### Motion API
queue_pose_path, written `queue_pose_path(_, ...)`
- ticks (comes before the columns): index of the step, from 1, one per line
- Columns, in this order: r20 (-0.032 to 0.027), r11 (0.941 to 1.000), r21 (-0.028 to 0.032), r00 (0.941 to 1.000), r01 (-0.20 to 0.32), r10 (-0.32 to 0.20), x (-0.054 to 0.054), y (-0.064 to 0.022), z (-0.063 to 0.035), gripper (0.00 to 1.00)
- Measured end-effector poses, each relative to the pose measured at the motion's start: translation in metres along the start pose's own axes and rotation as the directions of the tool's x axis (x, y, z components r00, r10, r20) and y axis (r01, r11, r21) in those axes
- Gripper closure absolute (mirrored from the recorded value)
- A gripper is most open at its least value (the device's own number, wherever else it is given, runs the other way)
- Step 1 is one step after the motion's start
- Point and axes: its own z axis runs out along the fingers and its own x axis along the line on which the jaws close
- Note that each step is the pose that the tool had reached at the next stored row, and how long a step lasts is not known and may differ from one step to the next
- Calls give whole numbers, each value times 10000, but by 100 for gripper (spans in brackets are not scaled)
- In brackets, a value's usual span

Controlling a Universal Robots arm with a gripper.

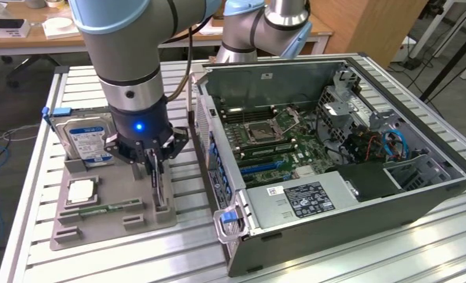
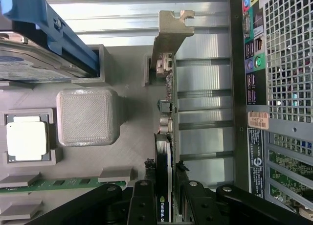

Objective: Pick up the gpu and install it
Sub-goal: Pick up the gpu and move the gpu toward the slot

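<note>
The gpu (image 1: 160, 190) stands on its edge in a slot of the grey holder tray (image 1: 150, 223), at the exterior view's left of the open computer case (image 1: 421, 194). My gripper (image 1: 154, 160) has come straight down over it. In the wrist view the gpu (image 2: 166, 132) shows edge-on, with its silvery bracket (image 2: 172, 34) at the far end. My gripper (image 2: 166, 188) straddles the card. One black finger (image 2: 144, 200) presses each face, so it is shut on the card, which still sits in the tray.
The tray also holds a hard drive (image 1: 87, 138), a processor chip (image 1: 81, 191) and a green memory stick (image 1: 107, 208). The case lies open with its motherboard (image 1: 272, 141) exposed. A second arm's base (image 1: 256, 29) stands behind the case on the slatted metal table.
</note>
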Motion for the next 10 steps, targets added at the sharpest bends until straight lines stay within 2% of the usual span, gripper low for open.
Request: queue_pose_path(10,0,10000,0,10000,0,0,-1,1,-27,73)
